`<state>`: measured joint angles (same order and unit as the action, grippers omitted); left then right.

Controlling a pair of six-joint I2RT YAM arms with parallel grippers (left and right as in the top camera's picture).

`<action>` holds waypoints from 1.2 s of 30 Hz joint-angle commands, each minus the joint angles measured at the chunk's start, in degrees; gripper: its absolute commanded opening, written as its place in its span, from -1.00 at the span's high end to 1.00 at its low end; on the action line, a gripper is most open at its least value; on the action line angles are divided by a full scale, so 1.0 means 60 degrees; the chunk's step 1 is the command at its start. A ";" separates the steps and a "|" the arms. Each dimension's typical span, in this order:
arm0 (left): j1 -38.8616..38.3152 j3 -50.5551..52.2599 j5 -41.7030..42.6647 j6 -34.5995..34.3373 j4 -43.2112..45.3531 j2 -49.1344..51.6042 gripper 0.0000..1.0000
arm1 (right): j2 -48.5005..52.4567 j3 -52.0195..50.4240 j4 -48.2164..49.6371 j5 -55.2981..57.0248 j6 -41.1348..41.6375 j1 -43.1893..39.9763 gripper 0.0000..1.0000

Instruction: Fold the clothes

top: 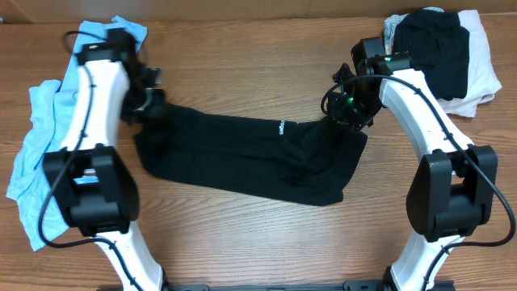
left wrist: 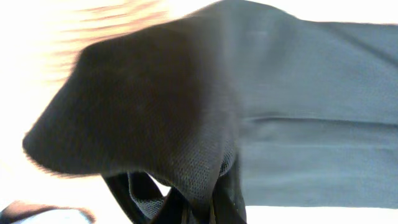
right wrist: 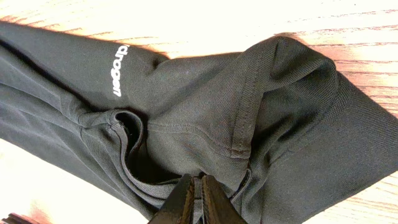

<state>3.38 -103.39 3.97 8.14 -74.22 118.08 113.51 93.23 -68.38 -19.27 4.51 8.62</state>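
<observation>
A black polo shirt (top: 250, 158) with a small white logo lies stretched across the middle of the wooden table. My left gripper (top: 145, 105) is shut on the shirt's left end; in the left wrist view the black cloth (left wrist: 186, 112) drapes over the fingers (left wrist: 214, 208). My right gripper (top: 351, 113) is shut on the shirt's right end near the collar; in the right wrist view the fingers (right wrist: 199, 193) pinch a fold of the black cloth (right wrist: 249, 112) beside the logo (right wrist: 121, 71).
A light blue garment (top: 36, 153) lies crumpled along the table's left side. A pile of black clothes (top: 436, 48) on white clothes (top: 485, 65) sits at the back right corner.
</observation>
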 commanded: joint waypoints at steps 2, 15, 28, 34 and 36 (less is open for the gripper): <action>-0.1133 -0.0168 0.0313 0.0102 -0.0168 -0.0095 0.92 | -0.0328 0.0149 0.0029 -0.0051 0.0040 -0.0018 0.80; -0.3038 -0.0168 0.0346 -0.0900 0.0364 -0.0091 0.92 | -0.0328 0.0149 0.0044 0.0055 0.0036 -0.0018 0.79; -0.3829 -0.0160 0.0594 -0.1027 0.0594 -0.0073 0.92 | -0.0328 0.0149 0.0073 0.0055 0.0036 -0.0018 0.78; -0.4109 -0.0146 0.0601 -0.1078 0.0521 -0.0073 0.77 | -0.0328 0.0149 0.0073 0.0055 0.0036 -0.0018 0.78; -0.4211 -0.0146 0.0590 -0.1067 0.0510 -0.0073 0.10 | -0.0328 0.0149 0.0073 0.0055 0.0036 -0.0018 0.77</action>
<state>-20.86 -103.39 6.42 2.79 -70.98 118.10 113.51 93.23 -68.16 -19.09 4.49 8.62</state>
